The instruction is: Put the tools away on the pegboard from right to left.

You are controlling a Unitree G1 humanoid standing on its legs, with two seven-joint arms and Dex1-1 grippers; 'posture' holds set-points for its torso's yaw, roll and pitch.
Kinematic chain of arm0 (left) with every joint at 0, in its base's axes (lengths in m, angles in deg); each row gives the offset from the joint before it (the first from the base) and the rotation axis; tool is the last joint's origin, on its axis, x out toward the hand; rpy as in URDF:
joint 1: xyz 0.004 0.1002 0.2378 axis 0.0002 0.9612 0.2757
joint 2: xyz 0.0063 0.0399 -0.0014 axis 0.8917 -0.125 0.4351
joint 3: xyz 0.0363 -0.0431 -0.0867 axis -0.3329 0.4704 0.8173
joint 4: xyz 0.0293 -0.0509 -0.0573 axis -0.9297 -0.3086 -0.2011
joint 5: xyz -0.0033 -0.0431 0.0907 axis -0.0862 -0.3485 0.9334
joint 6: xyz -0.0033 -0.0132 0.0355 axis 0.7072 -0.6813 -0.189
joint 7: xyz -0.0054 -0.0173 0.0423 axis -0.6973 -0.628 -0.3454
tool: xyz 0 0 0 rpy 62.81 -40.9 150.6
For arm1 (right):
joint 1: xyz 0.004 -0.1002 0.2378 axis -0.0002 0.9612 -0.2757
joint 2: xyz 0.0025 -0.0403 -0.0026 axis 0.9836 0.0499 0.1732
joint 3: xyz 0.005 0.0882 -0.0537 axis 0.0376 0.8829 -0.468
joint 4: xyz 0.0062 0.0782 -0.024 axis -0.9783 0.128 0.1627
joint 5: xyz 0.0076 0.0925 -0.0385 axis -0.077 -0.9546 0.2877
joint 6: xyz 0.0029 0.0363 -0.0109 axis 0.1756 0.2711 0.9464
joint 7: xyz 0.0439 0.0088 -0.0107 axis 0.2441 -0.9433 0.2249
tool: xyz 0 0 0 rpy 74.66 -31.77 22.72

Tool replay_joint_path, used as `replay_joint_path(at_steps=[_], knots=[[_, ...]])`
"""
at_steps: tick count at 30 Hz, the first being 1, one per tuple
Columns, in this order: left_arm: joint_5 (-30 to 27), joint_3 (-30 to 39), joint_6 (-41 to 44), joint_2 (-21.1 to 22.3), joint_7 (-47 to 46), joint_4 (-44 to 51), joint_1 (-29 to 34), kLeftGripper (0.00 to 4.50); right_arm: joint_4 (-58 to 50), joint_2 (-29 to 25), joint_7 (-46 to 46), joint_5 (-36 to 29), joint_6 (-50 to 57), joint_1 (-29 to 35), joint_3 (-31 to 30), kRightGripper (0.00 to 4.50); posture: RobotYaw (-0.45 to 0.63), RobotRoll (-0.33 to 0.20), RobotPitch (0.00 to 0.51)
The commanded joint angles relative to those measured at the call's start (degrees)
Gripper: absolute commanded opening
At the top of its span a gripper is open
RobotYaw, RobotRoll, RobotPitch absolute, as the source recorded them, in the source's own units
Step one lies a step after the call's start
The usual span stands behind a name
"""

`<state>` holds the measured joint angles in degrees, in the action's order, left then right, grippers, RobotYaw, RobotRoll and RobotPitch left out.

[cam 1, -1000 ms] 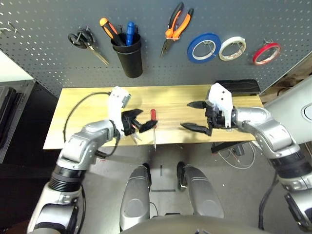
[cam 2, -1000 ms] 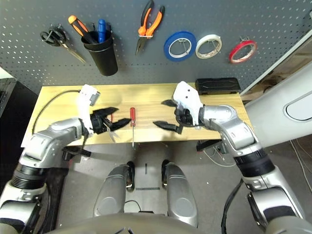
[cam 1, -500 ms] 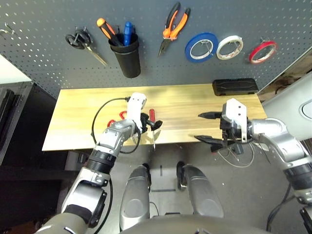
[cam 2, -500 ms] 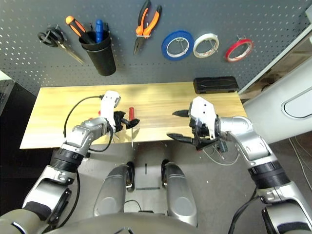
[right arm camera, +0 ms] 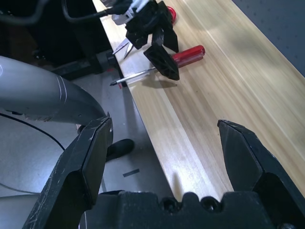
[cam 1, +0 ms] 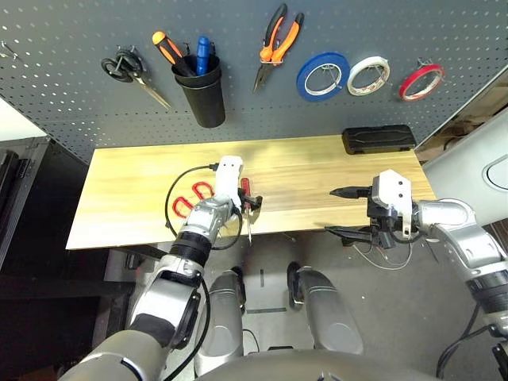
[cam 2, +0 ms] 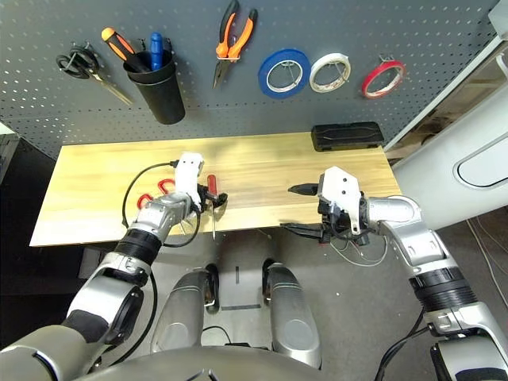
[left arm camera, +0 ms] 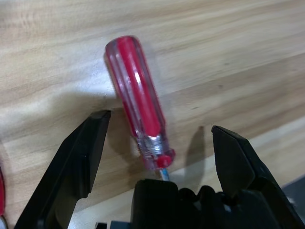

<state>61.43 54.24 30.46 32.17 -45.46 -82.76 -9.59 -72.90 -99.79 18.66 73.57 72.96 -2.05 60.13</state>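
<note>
Red-handled screwdriver [left arm camera: 138,109] on table edge, left claw [left arm camera: 159,148] spread astride it, right claw [cam 1: 348,213] released, pointing inward.

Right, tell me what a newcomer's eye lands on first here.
The left tool, open, straddling the slim red-handled screwdriver at the near edge of the long pale wooden table. Behind it, the dark grey perforated pegboard with orange-and-black-handled pliers and a thin red tape ring already hung.

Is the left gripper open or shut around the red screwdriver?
Open. The left gripper has a finger on each side of the red-handled screwdriver, gaps visible both sides.
</note>
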Motion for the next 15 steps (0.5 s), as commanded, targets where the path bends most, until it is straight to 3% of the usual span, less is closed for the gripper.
replay_joint_path(at_steps=[1,4,12,15], knots=[[1.0,1.1,-1.2,-0.9,-1.1,-3.9,-0.8,4.5,-0.2,-0.9,0.1,0.6,-0.7,1.2,1.0,4.47,-0.12,0.0,0.265],[1.3,2.1,-2.7,-1.2,-2.0,-6.1,-1.9,3.84,0.6,-1.3,0.1,1.4,-1.6,1.1,0.9,4.5,-0.12,0.0,0.267],[0.7,3.7,-1.9,-0.5,-0.2,0.1,-0.1,0.84,5.4,-1.7,0.2,3.8,-3.0,-0.1,0.3,4.5,-0.09,0.0,0.258],[0.2,4.2,1.4,-0.1,0.1,7.2,2.0,0.78,7.4,-1.6,1.9,2.9,-1.2,-1.9,0.2,4.5,-0.08,0.0,0.248]])
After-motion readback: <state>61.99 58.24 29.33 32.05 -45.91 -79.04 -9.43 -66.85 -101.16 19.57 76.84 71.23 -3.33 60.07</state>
